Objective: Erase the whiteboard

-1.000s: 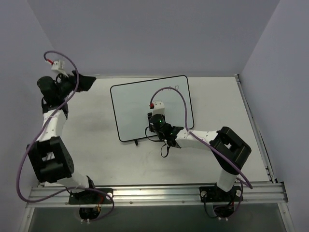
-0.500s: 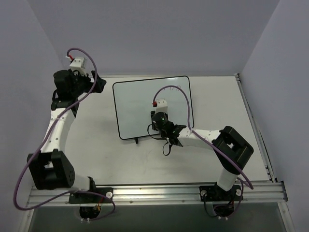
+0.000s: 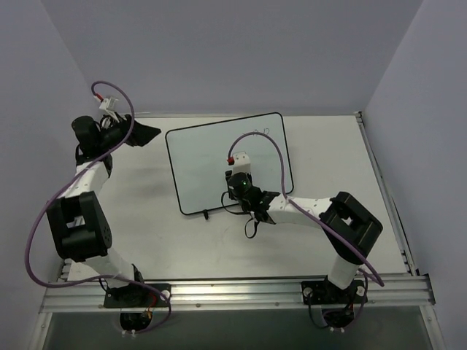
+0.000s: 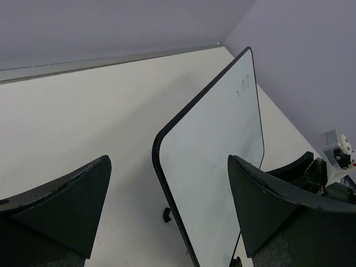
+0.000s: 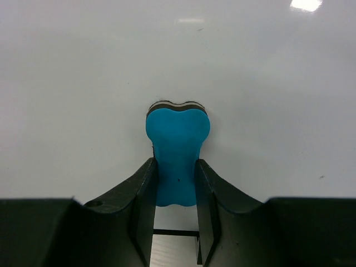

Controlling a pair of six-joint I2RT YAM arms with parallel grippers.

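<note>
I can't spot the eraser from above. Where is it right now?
In the right wrist view, the blue eraser is clamped in the right gripper. It is held against the whiteboard, close to the board's near edge.

even soft light, small glare on whiteboard (image 5: 178, 67), faint shadows, sharp

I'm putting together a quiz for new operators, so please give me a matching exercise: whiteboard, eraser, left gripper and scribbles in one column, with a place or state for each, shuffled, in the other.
Things:
1. whiteboard
2. eraser
3. left gripper
4. scribbles

Places or states:
A. blue, clamped by the right gripper
B. near the whiteboard's far right corner
C. jaws wide open, holding nothing
D. black-framed, on the table

Pairs: 1-D, 2-A, 3-C, 4-B
</note>
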